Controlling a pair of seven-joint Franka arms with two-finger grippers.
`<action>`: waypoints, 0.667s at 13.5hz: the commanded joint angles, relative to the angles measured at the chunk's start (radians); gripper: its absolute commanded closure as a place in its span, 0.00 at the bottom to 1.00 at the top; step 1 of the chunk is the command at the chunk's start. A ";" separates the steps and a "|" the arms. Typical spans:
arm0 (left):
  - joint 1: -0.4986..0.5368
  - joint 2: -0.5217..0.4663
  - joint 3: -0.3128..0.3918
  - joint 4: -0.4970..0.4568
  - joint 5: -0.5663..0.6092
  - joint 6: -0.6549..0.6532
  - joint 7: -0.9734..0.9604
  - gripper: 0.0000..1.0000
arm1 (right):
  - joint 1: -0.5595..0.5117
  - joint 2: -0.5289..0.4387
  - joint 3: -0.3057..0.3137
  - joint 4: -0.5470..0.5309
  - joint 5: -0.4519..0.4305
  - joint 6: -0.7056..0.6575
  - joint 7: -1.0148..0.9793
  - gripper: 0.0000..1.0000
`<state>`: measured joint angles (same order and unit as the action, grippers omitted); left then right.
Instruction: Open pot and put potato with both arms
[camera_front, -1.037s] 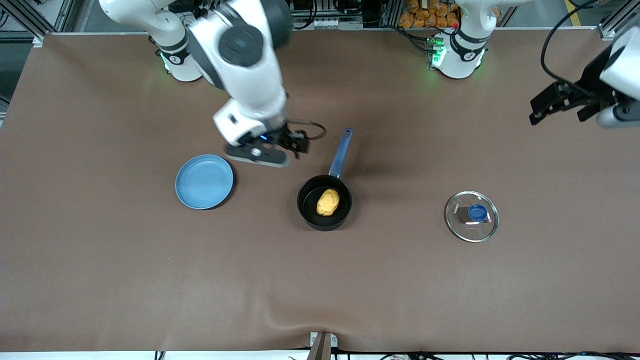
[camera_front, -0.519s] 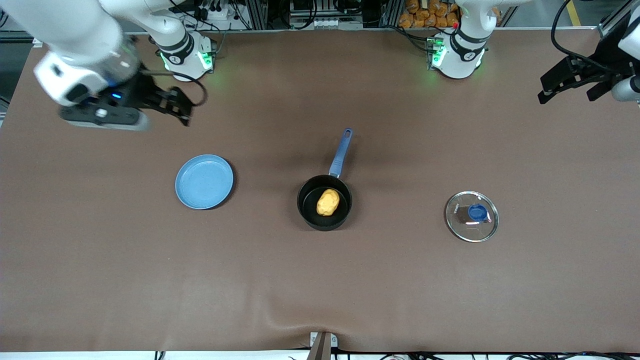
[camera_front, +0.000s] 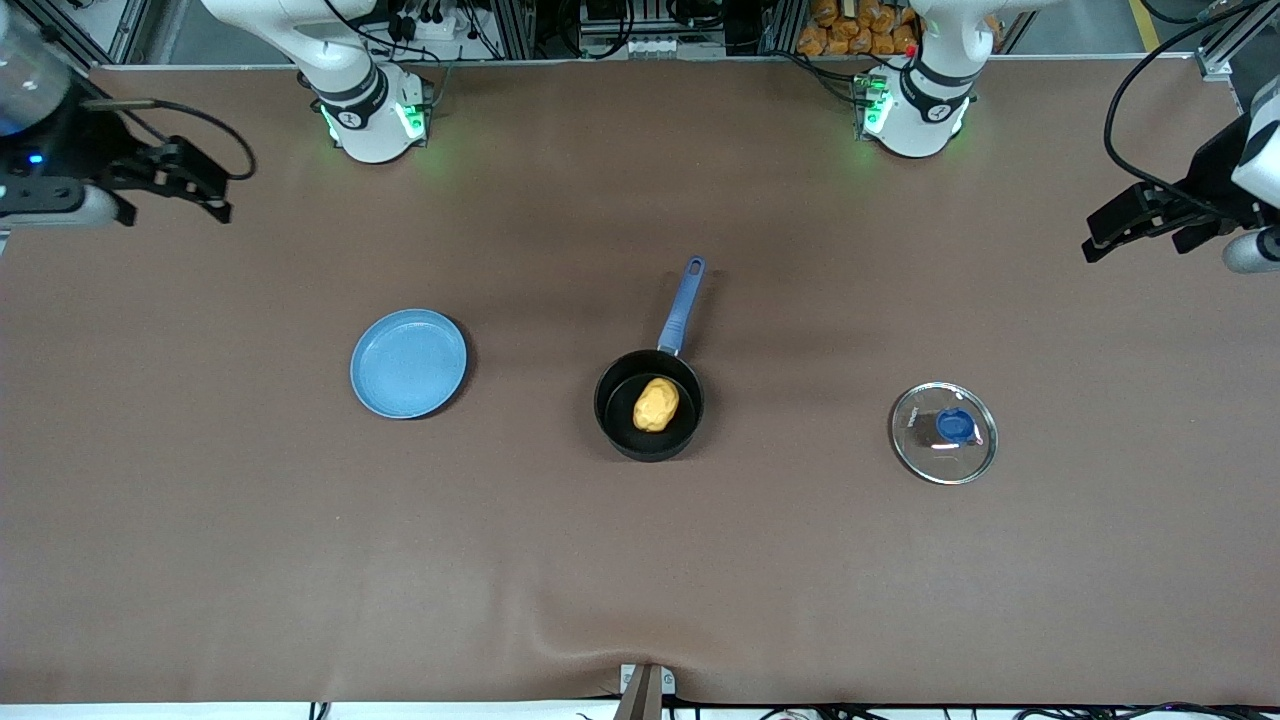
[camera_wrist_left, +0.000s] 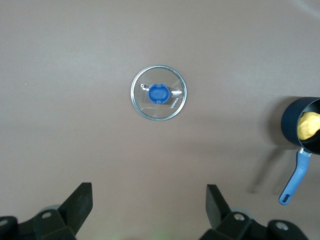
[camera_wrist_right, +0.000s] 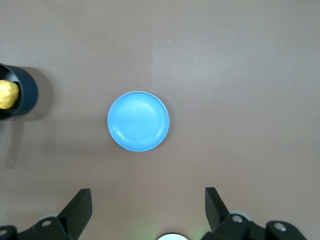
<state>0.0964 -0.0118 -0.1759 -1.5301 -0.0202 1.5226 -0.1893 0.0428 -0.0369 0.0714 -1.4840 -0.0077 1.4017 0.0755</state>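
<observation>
black pot (camera_front: 649, 405) has the potato (camera_front: 656, 404) sitting in it, glass lid (camera_front: 944, 433) off beside it, blue plate (camera_front: 408, 362) bare. left gripper (camera_front: 1140, 217) and right gripper (camera_front: 172, 178) both hang wide open holding nothing, each over its own end of the table.

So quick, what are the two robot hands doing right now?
Left gripper: open, holding nothing, up over the table's left-arm end.
Right gripper: open, holding nothing, up over the table's right-arm end.

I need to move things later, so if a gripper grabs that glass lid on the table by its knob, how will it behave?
The glass lid looks rigid and probably fragile, being clear glass with a metal rim. It lies flat with its blue knob up, so it should not roll, though it may swing from the small knob once lifted. Smooth glass could slip if gripped at the rim.
</observation>
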 joint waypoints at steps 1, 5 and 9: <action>0.005 -0.019 -0.005 -0.016 0.023 0.018 0.016 0.00 | -0.032 -0.032 -0.010 -0.073 -0.014 0.040 -0.055 0.00; 0.006 -0.019 -0.001 -0.013 0.028 0.019 0.025 0.00 | -0.084 -0.029 -0.013 -0.122 -0.011 0.102 -0.112 0.00; 0.006 -0.019 -0.001 -0.021 0.028 0.027 0.036 0.00 | -0.103 -0.015 -0.013 -0.111 -0.011 0.099 -0.112 0.00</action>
<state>0.0969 -0.0121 -0.1732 -1.5311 -0.0146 1.5362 -0.1760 -0.0389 -0.0367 0.0451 -1.5828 -0.0079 1.4902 -0.0216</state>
